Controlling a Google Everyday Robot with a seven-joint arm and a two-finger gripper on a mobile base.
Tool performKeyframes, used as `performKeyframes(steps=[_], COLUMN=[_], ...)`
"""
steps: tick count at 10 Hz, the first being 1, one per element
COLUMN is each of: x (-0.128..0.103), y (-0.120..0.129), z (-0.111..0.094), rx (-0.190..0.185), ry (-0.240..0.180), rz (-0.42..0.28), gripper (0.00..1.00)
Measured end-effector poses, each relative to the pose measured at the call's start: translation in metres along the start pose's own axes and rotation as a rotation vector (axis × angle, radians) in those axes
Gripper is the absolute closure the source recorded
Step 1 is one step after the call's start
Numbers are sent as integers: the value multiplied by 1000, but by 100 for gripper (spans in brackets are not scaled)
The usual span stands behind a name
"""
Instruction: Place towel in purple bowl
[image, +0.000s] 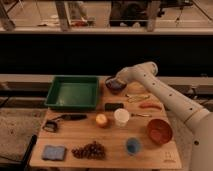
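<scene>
The purple bowl (117, 87) stands at the back middle of the wooden table, right of the green tray. A pale grey-blue patch inside it looks like the towel (115, 84), partly hidden by the gripper. My gripper (111, 81) is above the bowl, right over the towel, with the white arm reaching in from the right. I cannot tell whether it still holds the towel.
A green tray (73, 92) sits at back left. A dark pad (114, 106), white cup (121, 117), orange fruit (101, 120), orange-red bowl (159, 131), blue cup (133, 145), grapes (90, 150) and blue rectangular pad (54, 152) stand nearer the front.
</scene>
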Motion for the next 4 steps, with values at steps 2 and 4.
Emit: performKeyframes(steps=[2, 4], x=[-2, -5], y=[1, 0], z=[-1, -1], rx=[0, 0], ry=[-4, -10], rz=[-9, -16], gripper=[49, 29])
